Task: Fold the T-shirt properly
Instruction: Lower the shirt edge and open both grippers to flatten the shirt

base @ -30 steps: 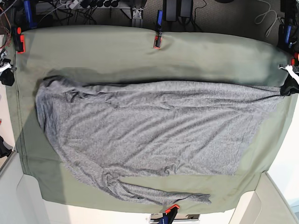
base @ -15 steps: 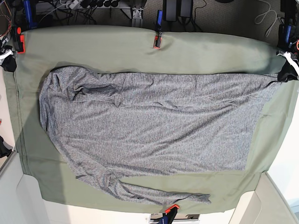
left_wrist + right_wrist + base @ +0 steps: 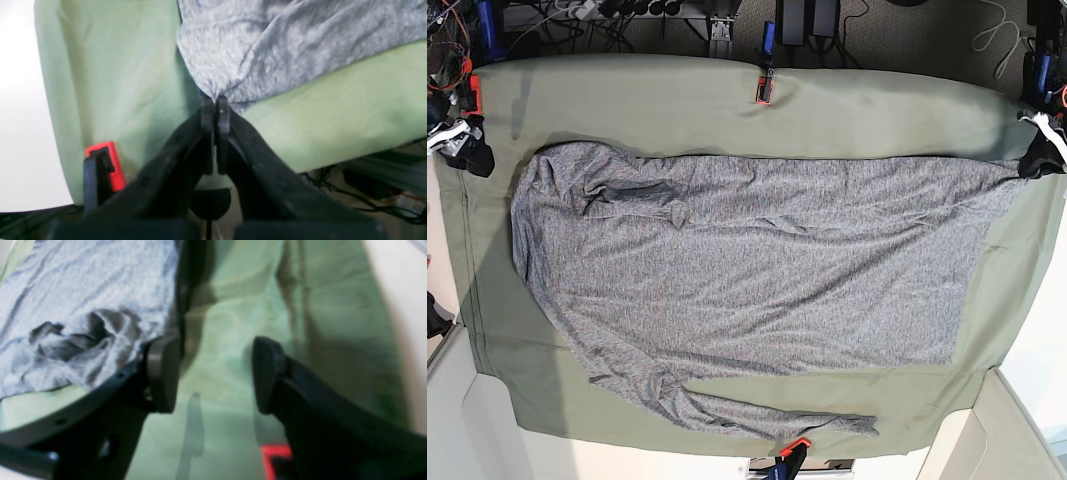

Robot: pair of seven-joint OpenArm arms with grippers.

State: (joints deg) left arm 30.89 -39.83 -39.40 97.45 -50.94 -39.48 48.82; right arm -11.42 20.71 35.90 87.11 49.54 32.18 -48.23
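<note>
**A:** Base view first. The T-shirt (image 3: 747, 270) lies spread over the green cloth (image 3: 727, 105), body mostly flat, one sleeve trailing along the edge nearest the camera, the other bunched up on the shirt's top-left part. A second ago that left end was held up and shaded; now it's lying flat and the right gripper (image 3: 465, 140) is moving in toward it, jaws opening. So that side's been dropped, I'd guess the spreading step is nearly done.

**B:** And the other end?

**A:** The left gripper (image 3: 1039, 155) is parked at the cloth's far right corner with the shirt's corner pulled tight to it. Left wrist view: the jaws are pinched together on a little tuft of grey fabric (image 3: 217, 93), with an orange clamp (image 3: 106, 166) just beside it on the cloth's edge.

**B:** Right wrist?

**A:** Blurry, but the right gripper (image 3: 213, 373) has its jaws spread wide with nothing between them, just bare cloth. The shirt's edge sits beside one finger (image 3: 163, 373).

**B:** Room to move?

**A:** Plenty of bare cloth above the shirt, thinner strips left and right. Looks to me like the bunched sleeve needs sorting before any fold.
</note>
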